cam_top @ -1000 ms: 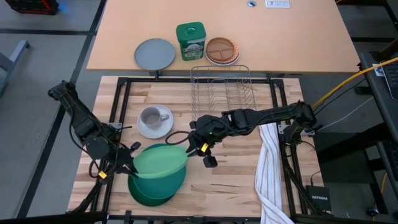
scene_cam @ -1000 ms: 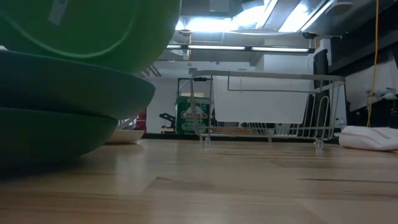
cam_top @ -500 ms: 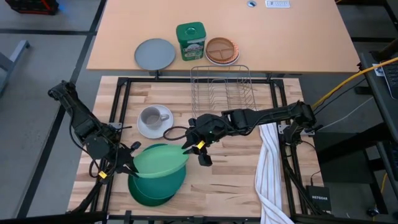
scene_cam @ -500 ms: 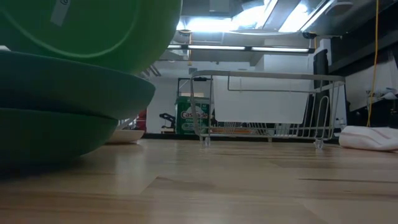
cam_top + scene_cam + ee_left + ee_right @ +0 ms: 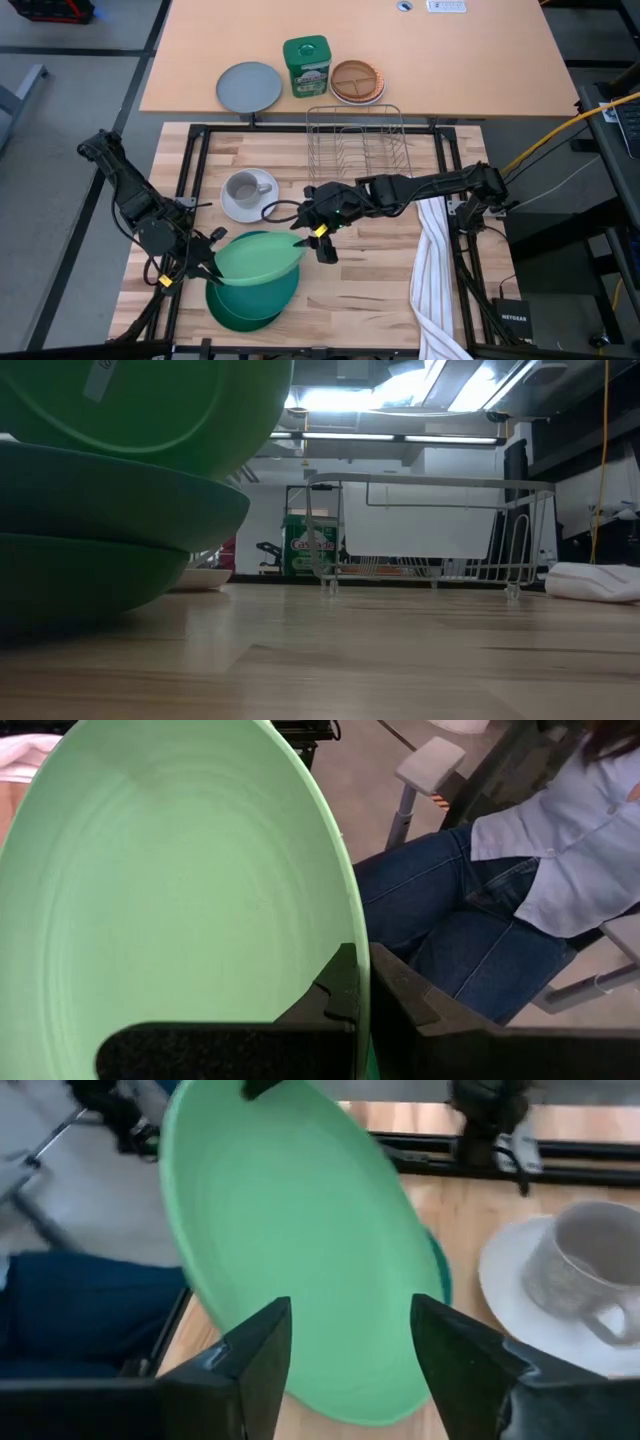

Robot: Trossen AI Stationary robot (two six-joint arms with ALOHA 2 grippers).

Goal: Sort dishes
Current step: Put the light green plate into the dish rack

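A: High view first: where do the dishes sit?

B: The light green plate [image 5: 258, 262] is tilted above the stack at the near left of the wooden table [image 5: 380, 290]. Under it lie the teal plate [image 5: 280, 292] and, lowest, the dark green plate [image 5: 235, 312]. The grey mug [image 5: 243, 187] stands on the white saucer [image 5: 238, 207] just behind that stack.

A: Who has the light green plate?

B: The left gripper [image 5: 207, 262] is clenched on its left rim. In the left wrist view the 2 fingers [image 5: 400, 1000] pinch the plate's edge between them.

A: And the right gripper?

B: The right gripper [image 5: 308, 240] sits at the plate's right edge with its fingers spread apart. The right wrist view shows both fingers [image 5: 255, 1355] wide, the plate's rim between them but not pinched, so it is released.

A: Anything else around?

B: The wire dish rack [image 5: 355, 145] stands at the back of the table, a striped towel [image 5: 435, 270] hangs at the right side. On the far tan table are a flat grey plate [image 5: 249, 87], a green canister [image 5: 306, 66] and a brown orange-rimmed plate [image 5: 357, 81]. A seated person in jeans [image 5: 450, 910] shows in the left wrist view.

A: Low view?

B: It shows the 3 plates stacked at the left, the top 1 raised off the others.
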